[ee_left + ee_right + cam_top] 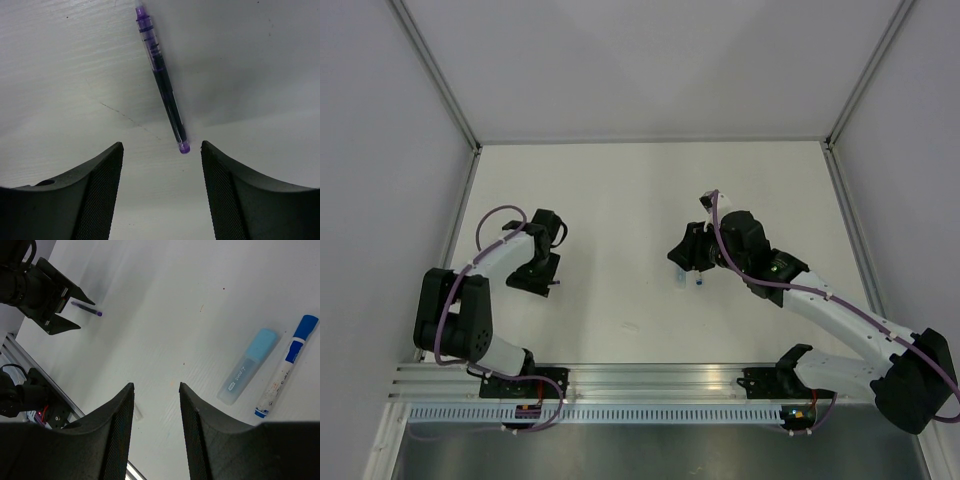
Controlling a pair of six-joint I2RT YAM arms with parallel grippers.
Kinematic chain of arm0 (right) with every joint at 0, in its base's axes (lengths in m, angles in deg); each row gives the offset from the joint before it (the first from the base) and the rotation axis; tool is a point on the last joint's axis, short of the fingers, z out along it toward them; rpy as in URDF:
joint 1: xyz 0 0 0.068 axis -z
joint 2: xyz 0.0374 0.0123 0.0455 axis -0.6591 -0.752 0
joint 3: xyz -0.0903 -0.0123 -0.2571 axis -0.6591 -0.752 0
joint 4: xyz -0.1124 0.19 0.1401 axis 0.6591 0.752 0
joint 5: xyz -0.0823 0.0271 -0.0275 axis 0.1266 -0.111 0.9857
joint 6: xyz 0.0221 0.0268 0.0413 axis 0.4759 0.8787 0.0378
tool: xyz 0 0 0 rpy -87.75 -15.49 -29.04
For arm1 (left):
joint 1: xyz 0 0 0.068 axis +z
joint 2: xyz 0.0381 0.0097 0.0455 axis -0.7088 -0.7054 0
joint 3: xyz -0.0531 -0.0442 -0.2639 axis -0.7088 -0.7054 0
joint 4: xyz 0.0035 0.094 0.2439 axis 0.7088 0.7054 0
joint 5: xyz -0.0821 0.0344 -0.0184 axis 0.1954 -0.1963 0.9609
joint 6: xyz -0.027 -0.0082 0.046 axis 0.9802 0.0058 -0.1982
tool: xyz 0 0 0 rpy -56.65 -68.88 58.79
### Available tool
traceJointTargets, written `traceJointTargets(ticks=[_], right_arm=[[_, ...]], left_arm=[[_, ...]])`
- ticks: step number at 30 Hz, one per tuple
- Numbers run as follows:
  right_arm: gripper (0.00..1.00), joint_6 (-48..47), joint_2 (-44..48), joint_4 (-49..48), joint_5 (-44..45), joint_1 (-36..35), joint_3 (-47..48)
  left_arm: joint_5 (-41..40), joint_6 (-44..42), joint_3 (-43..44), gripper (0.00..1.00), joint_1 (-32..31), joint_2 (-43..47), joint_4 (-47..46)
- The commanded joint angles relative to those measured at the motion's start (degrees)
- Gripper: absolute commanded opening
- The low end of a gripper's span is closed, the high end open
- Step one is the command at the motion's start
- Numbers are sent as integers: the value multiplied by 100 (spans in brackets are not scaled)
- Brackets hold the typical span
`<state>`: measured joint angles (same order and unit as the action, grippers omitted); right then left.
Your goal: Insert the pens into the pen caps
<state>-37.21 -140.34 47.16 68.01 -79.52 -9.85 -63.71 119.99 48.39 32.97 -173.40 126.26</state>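
Note:
A slim dark pen (pixel 162 82) with purple ends lies on the white table. My left gripper (pixel 162 145) is open just above it, and the pen's near end lies between the fingertips, closer to the right one. The top view shows this gripper at the left (pixel 542 268). My right gripper (pixel 156 386) is open and empty above bare table. To its right lie a pale translucent blue highlighter (pixel 248 366) with a label and a white pen (pixel 282 367) with blue ends, side by side. A small clear cap (pixel 136 412) lies beside its left finger. The top view shows the right gripper mid-table (pixel 685 255).
The table is walled at the left, back and right. An aluminium rail (pixel 650 375) with the arm bases runs along the near edge. The left gripper (pixel 52 302) and the dark pen (pixel 86 309) show far off in the right wrist view.

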Motion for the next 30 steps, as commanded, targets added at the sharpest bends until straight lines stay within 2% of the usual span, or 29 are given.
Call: traceJointTargets(ticks=[1,12,16,24,27,28,30], right_arm=[[48,55,7,-284,-56,5,-12],[48,38,165,-302,-100,-4,-47],[48,29,174,-293,-83,-4,-47],[48,-6,192,-301,-223,5,-38],[48,-24,209,-328,-320,5,-38],[48,-15,227,-328,-329,5,-38],[49,-32,253,-328,-329,5,-21]], left_arm=[[197,280,-25,68,100,-298,-234],[180,718,-183,63,258,-755,-332],[66,1062,-209,51,258,-756,3],[30,1212,-596,35,267,-281,-129],[100,948,-693,22,267,-185,-374],[109,913,-719,5,258,-167,-410],[109,799,-754,2,258,-132,-445]])
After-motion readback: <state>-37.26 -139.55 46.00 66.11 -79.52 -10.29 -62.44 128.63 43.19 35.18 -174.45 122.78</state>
